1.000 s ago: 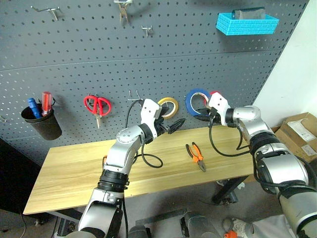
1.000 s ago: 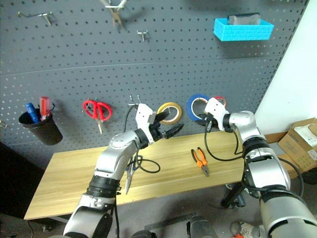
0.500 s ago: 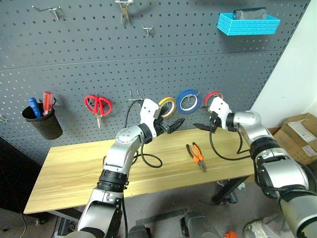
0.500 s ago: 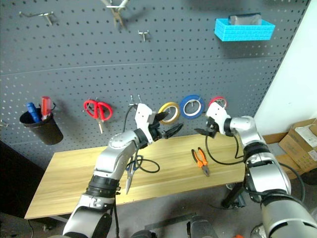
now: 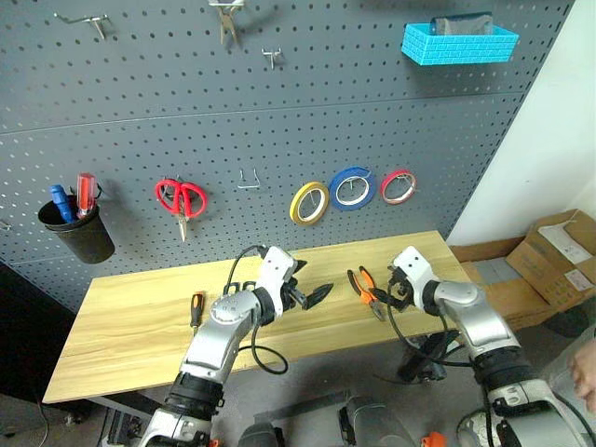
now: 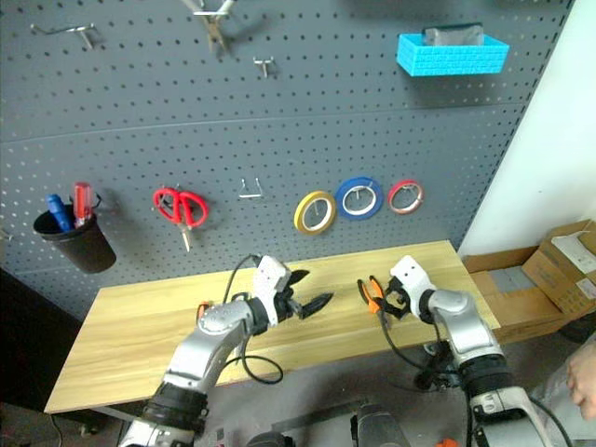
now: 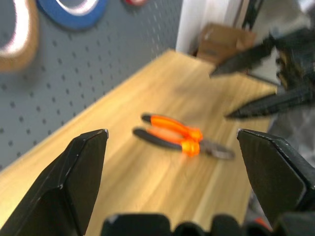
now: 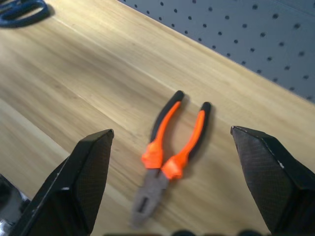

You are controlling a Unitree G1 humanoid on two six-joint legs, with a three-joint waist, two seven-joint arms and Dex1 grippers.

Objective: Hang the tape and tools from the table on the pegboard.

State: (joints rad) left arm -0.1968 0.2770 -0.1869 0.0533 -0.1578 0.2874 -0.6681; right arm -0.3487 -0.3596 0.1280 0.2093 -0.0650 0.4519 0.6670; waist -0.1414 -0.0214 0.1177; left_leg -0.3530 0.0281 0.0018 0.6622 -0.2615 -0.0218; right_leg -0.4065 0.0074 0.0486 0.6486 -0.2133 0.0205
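Even, bright overhead light; soft shadows on pegboard [image 5: 279,112]. Wrist views blurred; fingers [image 7: 74,182] fairly sharp.

A workshop corner — a dark grey pegboard [image 5: 279,84] covers the wall, its hooks carrying red-handled scissors [image 5: 181,198], yellow, blue and red tape rolls [image 5: 353,187], a blue bin [image 5: 460,43] and a black cup of screwdrivers [image 5: 76,228]. Below stands a light wood counter [image 5: 130,326] with orange-handled pliers [image 8: 170,153] — cardboard boxes [image 5: 557,256] sit on the floor nearby.
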